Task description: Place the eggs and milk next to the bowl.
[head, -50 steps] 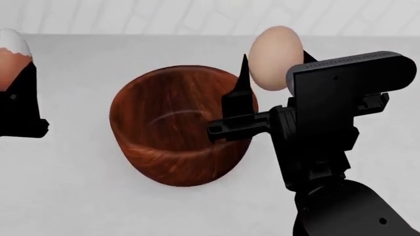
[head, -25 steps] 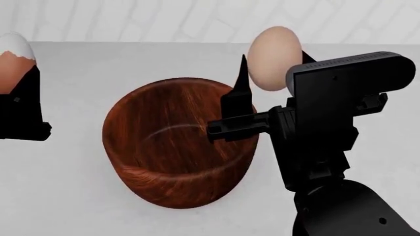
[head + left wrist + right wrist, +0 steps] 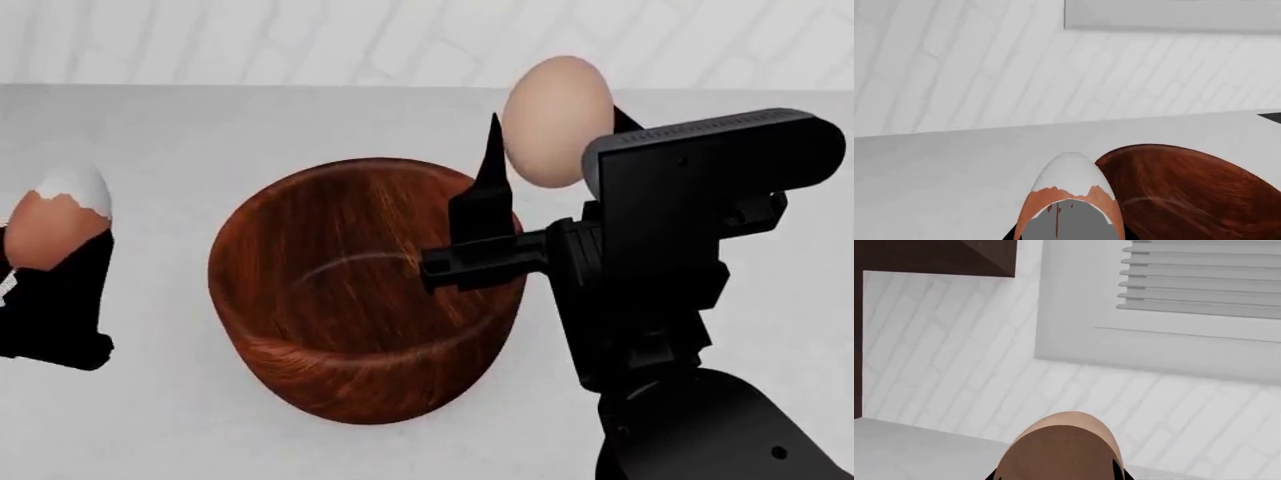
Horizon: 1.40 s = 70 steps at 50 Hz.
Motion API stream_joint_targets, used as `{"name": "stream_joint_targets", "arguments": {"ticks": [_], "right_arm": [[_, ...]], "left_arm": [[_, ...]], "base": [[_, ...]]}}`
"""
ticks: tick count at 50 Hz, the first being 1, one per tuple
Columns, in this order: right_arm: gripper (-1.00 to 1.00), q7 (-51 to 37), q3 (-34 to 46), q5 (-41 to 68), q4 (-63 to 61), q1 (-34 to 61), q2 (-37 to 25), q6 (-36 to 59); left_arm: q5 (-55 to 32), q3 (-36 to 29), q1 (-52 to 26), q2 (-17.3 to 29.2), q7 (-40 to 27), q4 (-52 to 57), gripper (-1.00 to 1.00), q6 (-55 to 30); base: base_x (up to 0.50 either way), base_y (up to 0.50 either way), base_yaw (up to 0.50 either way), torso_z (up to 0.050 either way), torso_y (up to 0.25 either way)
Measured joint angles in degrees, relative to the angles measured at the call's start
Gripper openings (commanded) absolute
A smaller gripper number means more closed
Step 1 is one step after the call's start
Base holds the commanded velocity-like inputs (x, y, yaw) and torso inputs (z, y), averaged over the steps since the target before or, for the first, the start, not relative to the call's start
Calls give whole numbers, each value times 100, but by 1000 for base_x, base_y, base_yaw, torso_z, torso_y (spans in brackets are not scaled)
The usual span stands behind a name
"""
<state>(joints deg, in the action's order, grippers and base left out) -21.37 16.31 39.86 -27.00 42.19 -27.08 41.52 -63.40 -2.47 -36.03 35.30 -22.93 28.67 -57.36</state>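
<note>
We begin with the counter (image 3: 160, 130), pale and broad, carrying the bowl (image 3: 354, 300) at its middle. The bowl sits where it sat half a second ago, so our view has settled after its small earlier shift.

The right arm has not changed: its right end effector (image 3: 554, 150) stays clamped on the tan egg (image 3: 558, 120), held high above the bowl's far right rim, well off the counter.

The real change is on the left. The left end effector (image 3: 47, 270) has come down and a little inward over the last second, carrying the reddish-brown egg (image 3: 54, 228), its pale patch uppermost. It is shut on that egg. In the left wrist view the egg (image 3: 1071, 200) now shows just beside the bowl's rim (image 3: 1187, 155), though we cannot tell whether it has reached the counter.

We judge the left egg is close to its set-down beside the bowl, and only a short descent and release remain there. The right egg has yet to be lowered. The milk is not visible in any view.
</note>
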Motion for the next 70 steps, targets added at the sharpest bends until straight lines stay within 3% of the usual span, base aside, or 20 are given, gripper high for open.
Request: {"name": "stream_joint_targets", "arguments": {"ticks": [24, 70], "right_arm": [[-100, -7, 30, 52, -5, 38, -24, 35], [-100, -87, -26, 131, -76, -42, -105, -7]], "left_arm": [[-851, -62, 273, 446, 46, 55, -100, -706], [-170, -971, 290, 225, 734, -593, -100, -548]], "base": [[0, 0, 0, 0, 0], [0, 0, 0, 0, 0]]}}
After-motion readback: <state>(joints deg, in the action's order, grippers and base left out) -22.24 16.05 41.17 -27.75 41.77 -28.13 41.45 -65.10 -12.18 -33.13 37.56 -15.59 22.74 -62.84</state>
